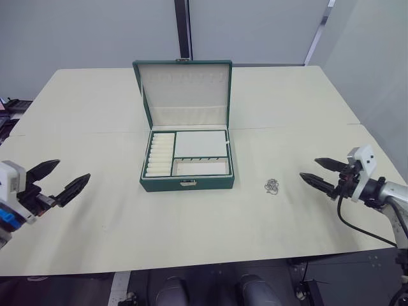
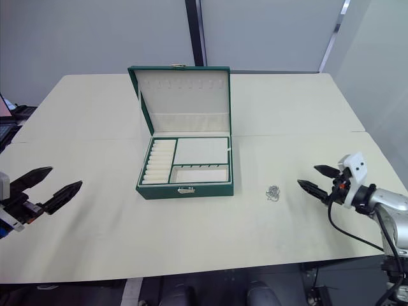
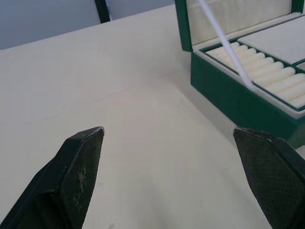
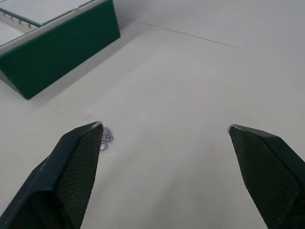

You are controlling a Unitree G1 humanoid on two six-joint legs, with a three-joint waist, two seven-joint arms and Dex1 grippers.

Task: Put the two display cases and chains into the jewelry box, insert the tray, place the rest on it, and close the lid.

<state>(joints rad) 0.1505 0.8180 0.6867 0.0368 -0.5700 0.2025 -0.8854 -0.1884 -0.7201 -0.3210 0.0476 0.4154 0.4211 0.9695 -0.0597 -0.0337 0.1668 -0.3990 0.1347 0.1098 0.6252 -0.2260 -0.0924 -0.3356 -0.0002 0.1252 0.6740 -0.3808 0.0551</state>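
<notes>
The dark green jewelry box (image 1: pixel 187 185) sits mid-table with its lid (image 1: pixel 183 89) standing upright and open. The cream-lined tray (image 1: pixel 199 144) rests inside the box, ring rolls on its left. One small silvery chain (image 1: pixel 272 186) lies on the table right of the box, and it also lies just past my right fingers (image 4: pixel 106 138). My right gripper (image 1: pixel 309 167) is open, a short way right of the chain, with nothing held. Well left of the box, near the table's front, my left gripper (image 1: pixel 71 171) is open and empty. The display cases are out of view.
The pale table (image 1: pixel 127 217) has a seam running across it level with the box's hinge. Its front edge lies close below both grippers. Dark clutter (image 1: pixel 7 108) sits off the far left edge. A grey wall stands behind.
</notes>
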